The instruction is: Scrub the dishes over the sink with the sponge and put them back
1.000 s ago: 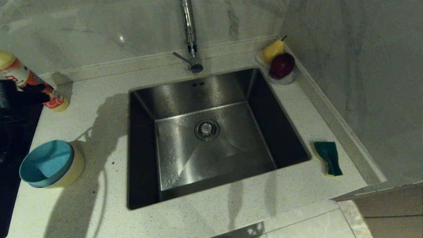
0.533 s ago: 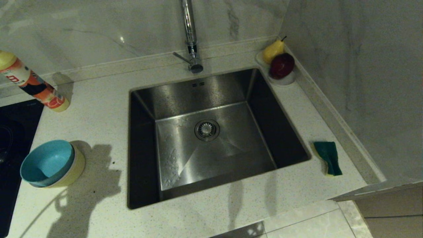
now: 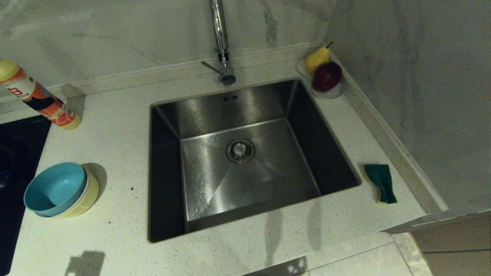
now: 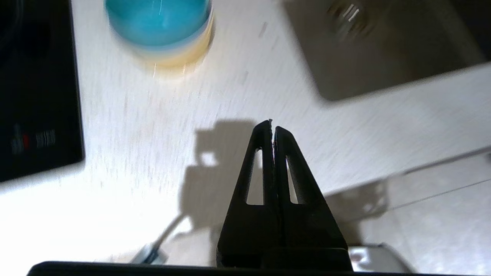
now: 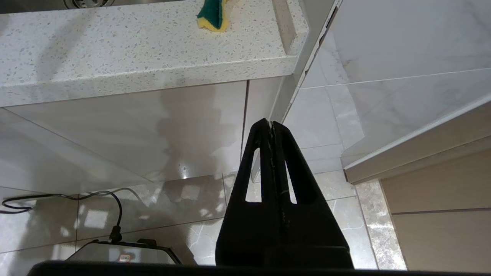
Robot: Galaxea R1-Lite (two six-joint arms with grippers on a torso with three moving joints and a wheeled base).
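Observation:
The dishes [image 3: 57, 189] sit stacked on the counter left of the sink, a light blue bowl [image 4: 159, 23] nested in a yellow one. The steel sink [image 3: 268, 172] holds nothing. The green-and-yellow sponge [image 3: 380, 183] lies on the counter to the sink's right. Neither gripper shows in the head view. My left gripper [image 4: 272, 124] is shut and holds nothing, hanging over the counter's front edge, well short of the bowls. My right gripper [image 5: 271, 123] is shut and holds nothing, parked above counter height, with the sponge [image 5: 214, 15] beyond it.
A tall chrome faucet [image 3: 220, 42] rises behind the sink. An orange-labelled bottle [image 3: 36, 97] leans at the back left, beside a black cooktop [image 3: 15, 153]. A white dish with a pear and a red apple [image 3: 326, 73] sits in the back right corner against the wall.
My left arm, which was at the far left by the bottle, has pulled back out of the head view. Its shadow has slid to the counter's front edge. The bowls and sponge have not moved.

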